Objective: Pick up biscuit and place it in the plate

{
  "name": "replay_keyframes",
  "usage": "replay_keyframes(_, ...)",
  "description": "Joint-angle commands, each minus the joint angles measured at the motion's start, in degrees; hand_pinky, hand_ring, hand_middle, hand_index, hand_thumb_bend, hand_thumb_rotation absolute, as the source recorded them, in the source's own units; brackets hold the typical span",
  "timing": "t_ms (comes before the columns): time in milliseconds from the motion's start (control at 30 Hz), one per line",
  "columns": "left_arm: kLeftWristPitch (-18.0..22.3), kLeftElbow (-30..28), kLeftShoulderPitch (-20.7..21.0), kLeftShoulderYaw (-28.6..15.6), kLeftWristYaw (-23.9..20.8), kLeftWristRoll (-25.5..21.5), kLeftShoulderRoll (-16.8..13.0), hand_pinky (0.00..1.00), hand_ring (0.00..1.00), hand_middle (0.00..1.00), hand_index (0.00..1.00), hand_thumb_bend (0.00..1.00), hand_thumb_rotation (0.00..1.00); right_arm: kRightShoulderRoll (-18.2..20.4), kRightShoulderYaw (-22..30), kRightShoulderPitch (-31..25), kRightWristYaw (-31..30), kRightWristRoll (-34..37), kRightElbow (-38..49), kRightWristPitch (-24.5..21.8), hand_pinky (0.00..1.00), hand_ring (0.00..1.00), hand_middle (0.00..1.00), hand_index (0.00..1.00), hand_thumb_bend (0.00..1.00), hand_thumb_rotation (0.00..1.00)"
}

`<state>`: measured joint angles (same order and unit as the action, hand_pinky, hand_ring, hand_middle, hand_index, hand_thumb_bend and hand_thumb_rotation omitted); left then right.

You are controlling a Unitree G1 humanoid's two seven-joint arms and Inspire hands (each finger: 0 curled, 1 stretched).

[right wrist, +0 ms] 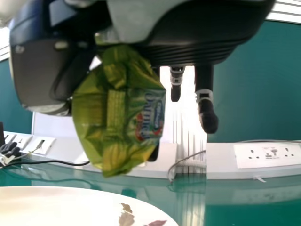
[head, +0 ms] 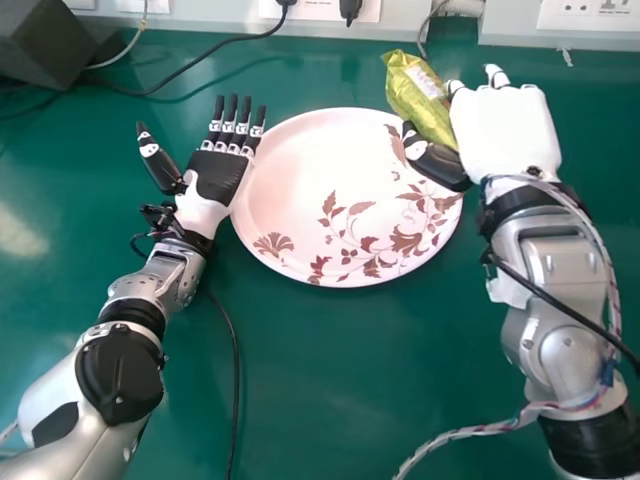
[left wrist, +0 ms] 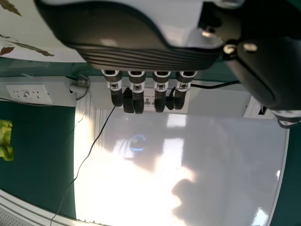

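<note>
There is one plate [head: 300,170] on one green tabletop [head: 330,390], and one biscuit packet [head: 418,102] at the plate's one o'clock. Taking the head view with the plate as the dial's centre, there is one left hand [head: 218,175] at nine o'clock and one right hand [head: 508,130] at two, making two in all, on two arms. One dark box [head: 38,42] sits at ten o'clock. Two black plugs [head: 350,9] show around twelve. Socket panels number at least two, one [head: 318,11] near twelve, another [head: 580,20] near two. Cables [head: 235,400] are several, their exact count unclear.
</note>
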<state>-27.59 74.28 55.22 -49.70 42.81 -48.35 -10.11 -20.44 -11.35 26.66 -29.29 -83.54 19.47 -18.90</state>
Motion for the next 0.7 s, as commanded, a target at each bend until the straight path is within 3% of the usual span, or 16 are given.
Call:
replay_keyframes(0,-0.37,0.45,-1.14,0.72,0.62,0.70,-0.25,1.00,0.95,1.00,1.00,1.00,0.63,0.55,-0.92,0.98,2.61,0.86,-1.50,0.87,0.16,0.23,0.31,0.48,0.24,0.00)
replay_keyframes(233,-0.13,0.24,-0.94,1.32,0.58,0.66,-0.11,0.97,0.96,1.00,1.00,1.00,0.60,0.73,-2.13,1.11,10.62,3.32,-6.45,2.67,0.16,0.23,0.31,0.48,0.24,0.00)
replay_keyframes(667,-0.62,0.41,-0.60,1.54,1.49,0.60,-0.08,1.00,0.95,1.00,1.00,1.00,0.59,0.08,-4.14,3.12,14.42,8.29,-13.47,3.92,0.16,0.23,0.31,0.48,0.23,0.00)
